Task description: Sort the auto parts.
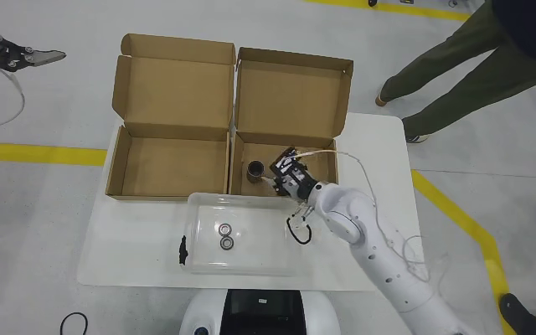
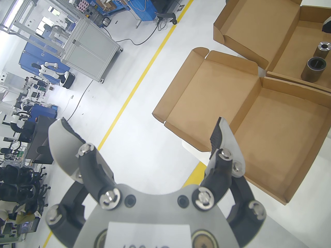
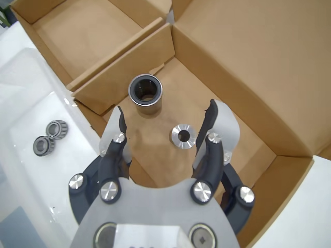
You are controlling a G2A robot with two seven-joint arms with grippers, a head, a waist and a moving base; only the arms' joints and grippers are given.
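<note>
My right gripper (image 3: 165,112) hangs released above the silver bushing (image 3: 183,136) in the right box (image 3: 222,83), centre of the top view, beside a dark sleeve (image 3: 146,94). My left gripper (image 2: 141,125): released, upper left.

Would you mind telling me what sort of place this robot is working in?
Probably an industrial robotics lab or workshop floor: a yellow floor line, blue workbenches cluttered with gear, a metal-framed enclosure, and another white robot in the background.

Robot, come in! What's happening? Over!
Right gripper open over right box; left gripper open, off table. Sleeve and bushing in box; two bearings in tray. Nothing blocking.
</note>
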